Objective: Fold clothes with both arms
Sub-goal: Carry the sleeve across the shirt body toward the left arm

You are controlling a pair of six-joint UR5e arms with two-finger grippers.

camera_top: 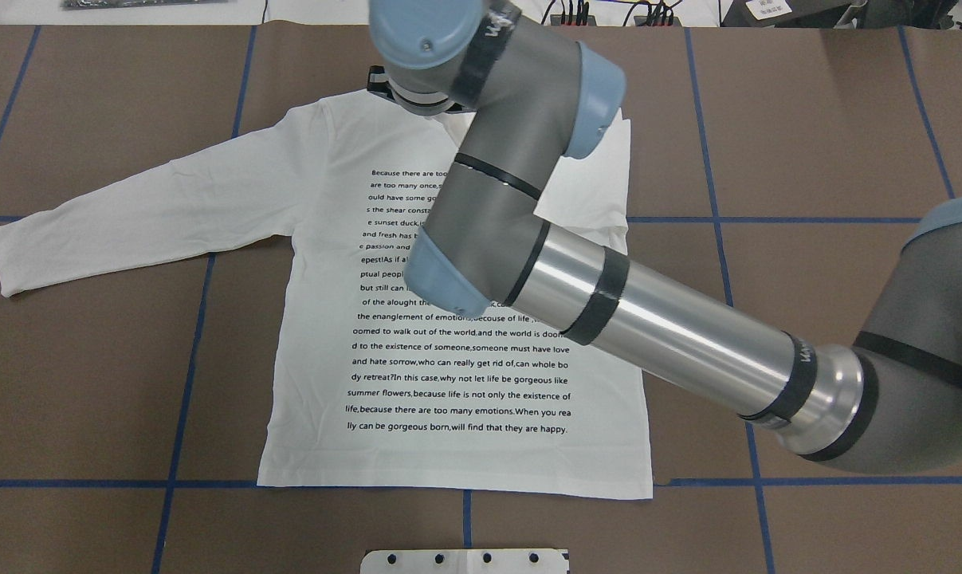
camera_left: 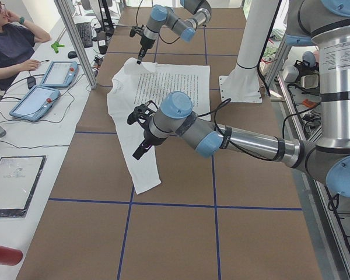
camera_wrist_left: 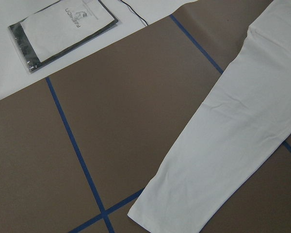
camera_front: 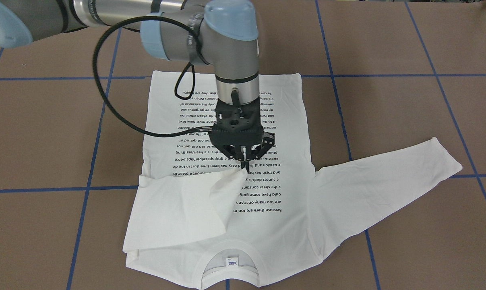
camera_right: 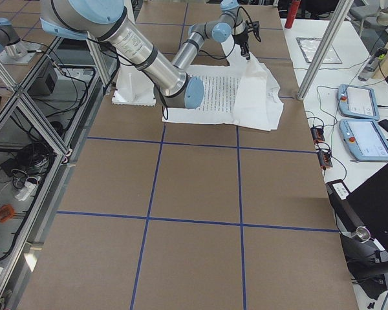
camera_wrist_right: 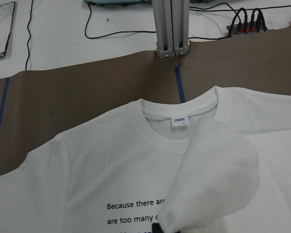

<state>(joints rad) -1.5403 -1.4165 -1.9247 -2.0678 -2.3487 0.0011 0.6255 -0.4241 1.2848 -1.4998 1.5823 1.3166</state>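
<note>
One white long-sleeved shirt (camera_top: 465, 454) lies face up and flat on the brown table (camera_top: 90, 383), its hem nearest the robot and its collar (camera_front: 230, 246) at the far side. On the robot's left, the left sleeve (camera_top: 130, 207) lies stretched outward, flat on the table and crossing a blue tape line (camera_top: 202, 319). The left gripper (camera_left: 138, 150) hangs in the air near that sleeve's outer end and is apart from the cloth. It shows only in the side view, so whether its fingers are parted or closed cannot be told. At the centre, a block of black print (camera_top: 457, 351) covers the front of the shirt, with its upper lines partly hidden under the right arm (camera_top: 672, 319), which reaches in from the robot's right. The right sleeve (camera_front: 178, 205) is folded inward across the chest. The right gripper (camera_front: 246, 163) slants down over the print, its fingers closed tight on the end of this sleeve, which rises to them in a small peak. Beyond it, a small label (camera_front: 231, 262) shows inside the collar.
</note>
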